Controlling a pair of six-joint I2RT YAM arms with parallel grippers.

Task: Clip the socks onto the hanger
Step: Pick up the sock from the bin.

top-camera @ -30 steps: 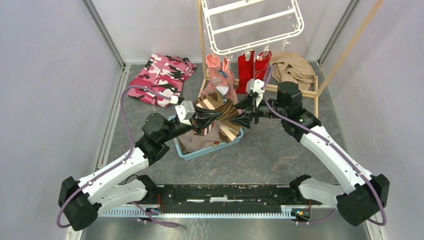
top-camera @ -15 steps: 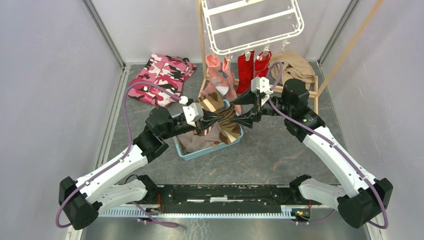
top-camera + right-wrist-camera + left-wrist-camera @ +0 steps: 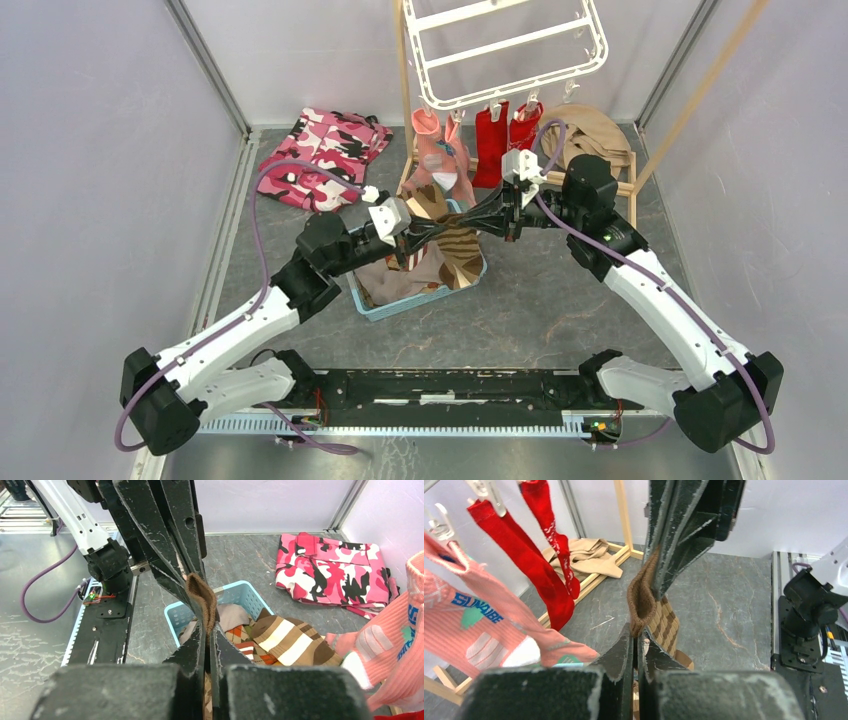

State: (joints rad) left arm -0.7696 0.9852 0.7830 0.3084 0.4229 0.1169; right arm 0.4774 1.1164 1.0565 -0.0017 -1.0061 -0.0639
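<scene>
We see left pincer and right pincer both clamped shut on one brown striped sock, above the blue basket. Hanger sits at 12 o'clock with pink socks and red socks clipped.

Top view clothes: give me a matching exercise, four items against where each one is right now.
1. red socks
2. brown striped sock
3. pink camouflage garment
4. tan cloth

A. lying back left
B. pinched by left gripper and right gripper
C. clipped to the hanger
D. lying back right

Pairs: 1-C, 2-B, 3-A, 4-D
</scene>
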